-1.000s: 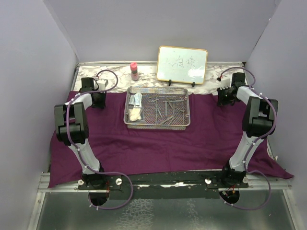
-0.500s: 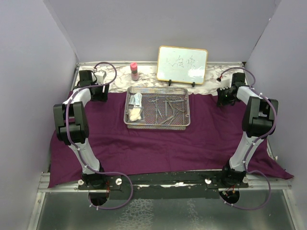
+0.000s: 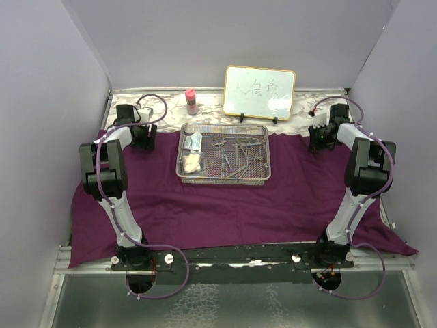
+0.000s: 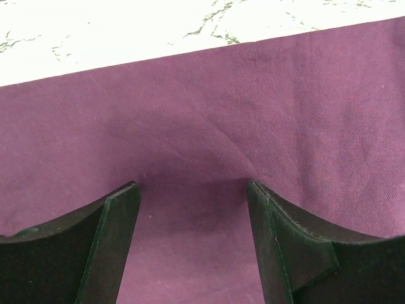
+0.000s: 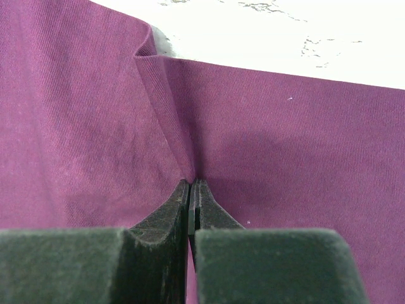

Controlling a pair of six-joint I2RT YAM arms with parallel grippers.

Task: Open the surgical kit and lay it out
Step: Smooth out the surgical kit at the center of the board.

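The large dark purple cloth wrap (image 3: 239, 205) lies opened flat on the marbled desk (image 3: 167, 104). The rectangular silver wire-mesh tray (image 3: 224, 179) at its far centre holds the steel instruments (image 3: 235, 154), not yet laid out. The right jaws pinch a fold of the wrap; the left jaws stand spread and empty. The framed whiteboard (image 3: 260, 91) and pink-capped bottle (image 3: 192, 101) stand behind the tray; neither obstructs.

Top camera, high at the near side, looks down on the whole cloth (image 3: 225, 205); wrist cameras hover close over its far edge, one left, one right

White arms (image 3: 120, 217), purple cables (image 3: 187, 268), black left gripper (image 4: 193, 187)
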